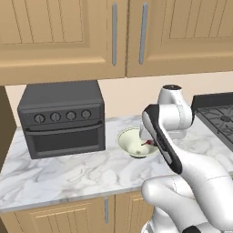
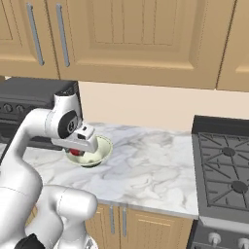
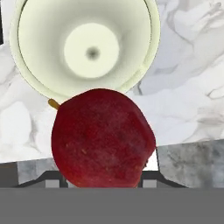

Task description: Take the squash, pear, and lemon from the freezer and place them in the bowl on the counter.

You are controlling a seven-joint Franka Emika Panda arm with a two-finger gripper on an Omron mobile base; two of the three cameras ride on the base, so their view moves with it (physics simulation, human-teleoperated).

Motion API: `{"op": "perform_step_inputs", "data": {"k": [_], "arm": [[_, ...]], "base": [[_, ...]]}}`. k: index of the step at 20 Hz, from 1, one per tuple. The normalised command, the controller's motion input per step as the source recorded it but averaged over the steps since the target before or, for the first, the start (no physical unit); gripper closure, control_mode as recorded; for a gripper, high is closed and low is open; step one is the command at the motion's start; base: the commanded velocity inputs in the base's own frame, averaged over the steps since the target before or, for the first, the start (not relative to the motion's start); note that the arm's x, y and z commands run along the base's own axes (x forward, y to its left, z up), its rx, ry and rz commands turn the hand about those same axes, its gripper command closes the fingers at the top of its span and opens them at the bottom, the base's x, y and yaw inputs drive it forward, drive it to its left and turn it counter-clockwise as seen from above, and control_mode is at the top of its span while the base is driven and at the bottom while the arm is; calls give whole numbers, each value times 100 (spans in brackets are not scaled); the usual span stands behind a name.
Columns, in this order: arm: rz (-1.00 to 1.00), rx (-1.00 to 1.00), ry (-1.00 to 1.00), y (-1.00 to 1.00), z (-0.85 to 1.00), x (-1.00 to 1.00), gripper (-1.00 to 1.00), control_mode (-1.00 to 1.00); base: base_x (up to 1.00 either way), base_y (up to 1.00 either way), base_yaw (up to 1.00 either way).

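My gripper (image 2: 78,148) is shut on a dark red pear (image 3: 103,138) with a short tan stem. It holds the pear just above the near rim of the small cream-white bowl (image 3: 41,39), whose inside is bare. The bowl (image 1: 129,139) stands on the white marble counter (image 1: 68,168), right of the toaster oven. A bit of the red pear (image 1: 147,143) shows past my forearm at the bowl's right edge, and the pear (image 2: 74,152) also peeks out under my hand. The pear hides my fingertips in the hand view. The squash, lemon and freezer are out of view.
A dark grey toaster oven (image 1: 63,120) with knobs stands on the counter left of the bowl. A gas stove (image 2: 223,165) borders the counter on the right. Wooden wall cabinets (image 2: 141,39) hang above. Open marble lies between the bowl and the stove.
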Motion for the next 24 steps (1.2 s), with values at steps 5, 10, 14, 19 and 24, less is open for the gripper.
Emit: {"op": "perform_step_inputs", "data": {"k": [5,10,14,19,24], "arm": [[0,2,2,0,-80,48,100,-100],[0,0,-1,0,-20,43,100,-100],[0,0,-3,0,-1,44,100,-100],[0,0,0,4,-26,40,100,-100],[0,0,0,4,-42,25,100,-100]], "base": [[0,0,0],[0,0,0],[0,0,0],[0,0,0],[0,0,0]]}}
